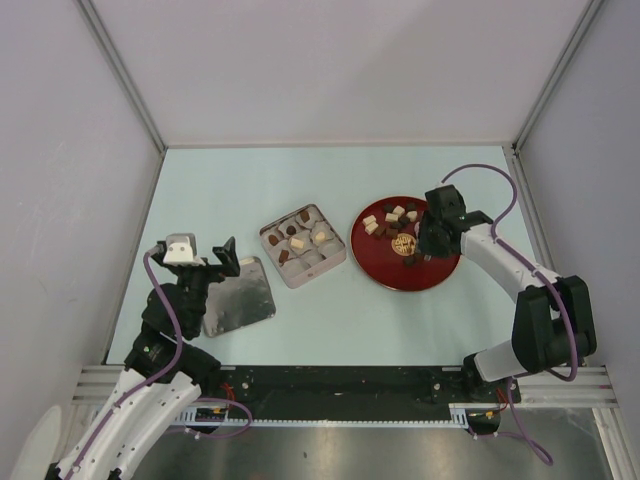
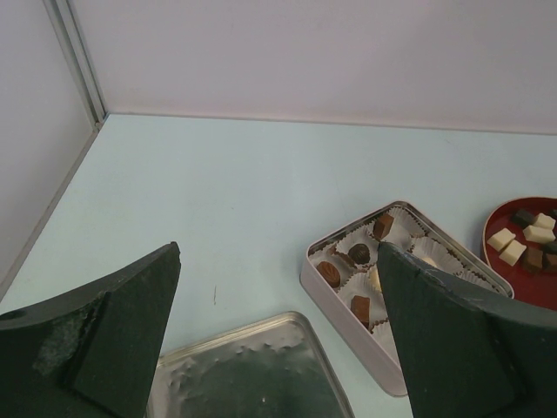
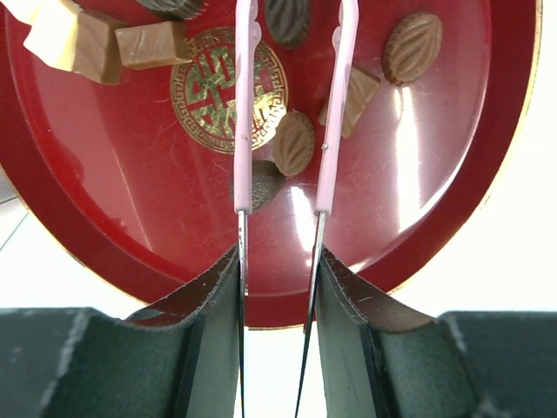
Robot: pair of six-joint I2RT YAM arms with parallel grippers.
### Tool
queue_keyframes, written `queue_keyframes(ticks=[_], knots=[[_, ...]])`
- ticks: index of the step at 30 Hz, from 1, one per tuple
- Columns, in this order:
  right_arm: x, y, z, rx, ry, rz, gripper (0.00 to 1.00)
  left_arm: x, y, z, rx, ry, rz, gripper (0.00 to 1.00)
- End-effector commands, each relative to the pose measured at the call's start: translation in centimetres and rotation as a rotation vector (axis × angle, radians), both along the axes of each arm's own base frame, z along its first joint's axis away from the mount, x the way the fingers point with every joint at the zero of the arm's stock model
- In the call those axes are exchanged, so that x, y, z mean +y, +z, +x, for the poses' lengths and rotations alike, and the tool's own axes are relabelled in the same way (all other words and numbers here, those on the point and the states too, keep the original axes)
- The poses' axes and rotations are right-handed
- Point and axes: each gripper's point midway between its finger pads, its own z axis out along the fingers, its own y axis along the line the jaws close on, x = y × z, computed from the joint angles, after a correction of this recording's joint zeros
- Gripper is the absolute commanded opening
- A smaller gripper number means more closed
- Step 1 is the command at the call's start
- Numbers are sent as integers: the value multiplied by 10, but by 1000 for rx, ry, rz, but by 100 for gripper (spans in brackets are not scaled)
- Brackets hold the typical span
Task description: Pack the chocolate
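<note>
The chocolate chunks (image 1: pixel 390 220) lie on a red plate (image 1: pixel 385 275) at the right; several more sit in paper cups in the square tin (image 1: pixel 290 278). My right gripper (image 1: pixel 430 245) hovers over the plate and is shut on pink-sleeved tweezers (image 3: pixel 246 131). In the right wrist view (image 3: pixel 278 257) the tweezer arms stand apart on either side of a brown leaf-shaped chunk (image 3: pixel 293 144). My left gripper (image 1: pixel 205 262) is open and empty above the tin's lid (image 1: pixel 238 297). In the left wrist view (image 2: pixel 278 252) I see the tin (image 2: pixel 348 318) with chunks (image 2: pixel 359 253) in it.
The lid (image 2: pixel 252 374) lies flat just left of the tin. The plate's edge (image 2: pixel 522 279) with cream chunks (image 2: pixel 505 239) shows at the right of the left wrist view. White walls enclose the table at the back and both sides.
</note>
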Motion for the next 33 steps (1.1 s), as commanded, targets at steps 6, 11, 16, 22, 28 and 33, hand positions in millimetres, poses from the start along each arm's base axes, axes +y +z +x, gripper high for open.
queue_keyframes(ticks=[6, 11, 16, 22, 28, 33], knots=[[6, 1, 15, -47, 14, 17, 40, 5, 8, -1, -37, 18, -8, 100], [10, -8, 19, -32, 31, 27, 40, 5, 7, -1, -34, 20, -6, 100], [9, -17, 19, -9, 31, 15, 39, 5, 8, -1, -36, 20, -7, 100], [6, -16, 15, -6, 45, -7, 30, 6, 8, -1, -37, 21, -6, 100], [11, 1, 14, -55, 91, -15, 13, 4, 7, -1, -32, 15, -6, 100], [27, 25, 14, -142, 168, 3, 7, 3, 6, 0, -31, 13, -5, 100]])
